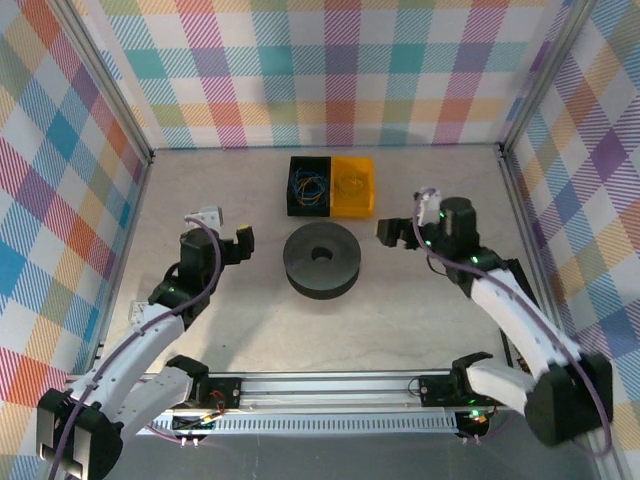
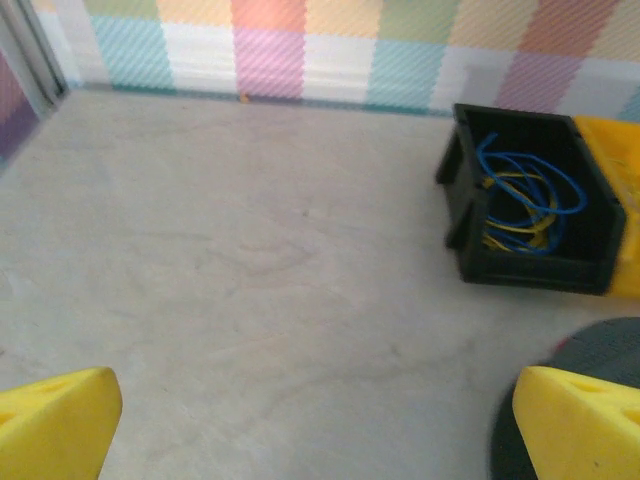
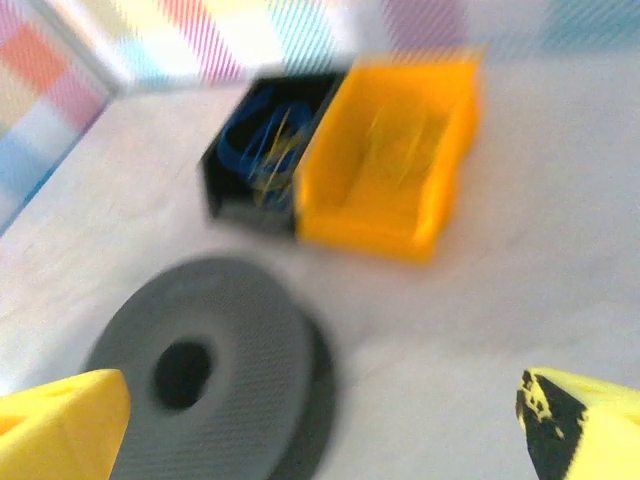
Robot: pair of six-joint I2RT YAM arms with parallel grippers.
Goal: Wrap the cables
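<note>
Both hands stand wide and empty. In the left wrist view the left hand (image 2: 320,430) hangs above bare counter (image 1: 400,320) with its yellow fingertips (image 2: 60,420) far apart. The right hand (image 3: 322,425) is spread just as wide, with nothing between its pads. They flank the black spool (image 1: 320,280), which lies flat mid-counter, one hand on each side and neither touching it.

The red-orange wire is too fine to place with certainty. A faint loop (image 1: 352,182) inside the orange bin (image 1: 372,186) may be it, and the right wrist view is too blurred to confirm that. The black bin (image 1: 291,186), touching the orange one on its left, holds blue and yellow wires (image 2: 525,205), which are not wanted.

The step in hand looks like fetching the wire for winding. To do it well, the right hand, being nearer the orange bin, should probably come down over the loop and close fully (so thin a strand slips through any gap). It would do best to pinch one free end, not the whole bundle. The left hand could then steady the spool by its rim while the turns go into the groove under light, even tension. Too much pull risks dragging the spool across the counter; too little risks loose coils springing off.
</note>
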